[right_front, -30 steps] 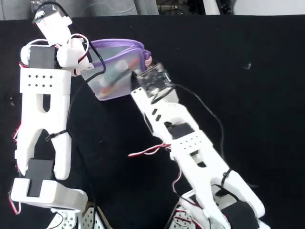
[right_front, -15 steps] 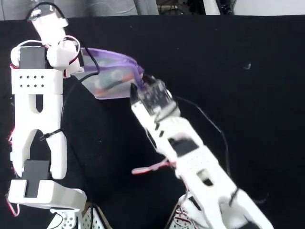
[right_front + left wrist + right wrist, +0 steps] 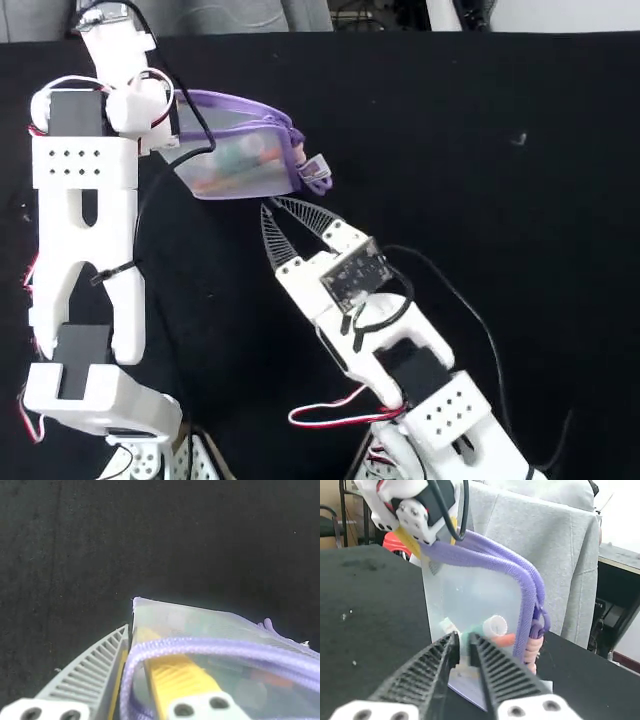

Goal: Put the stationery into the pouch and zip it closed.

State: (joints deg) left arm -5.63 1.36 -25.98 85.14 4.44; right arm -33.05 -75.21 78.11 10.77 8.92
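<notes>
Half a second ago my right gripper [image 3: 288, 222] was at the pouch [image 3: 240, 160] zip end; now it hangs just below, fingers slightly apart, empty, but the zipping isn't done yet. My left gripper [image 3: 134, 632] clamps the raised pouch, stationery [image 3: 487, 630] inside; how far the zip [image 3: 495, 560] is shut I can't tell.

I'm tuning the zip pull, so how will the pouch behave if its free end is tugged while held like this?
Likely floppy: the pouch, clamped at one end by the left pincer, droops with its purple zip edge curving. The stationery lies bunched at its low end, so that end is probably heavier. A tug may well swing it.
</notes>
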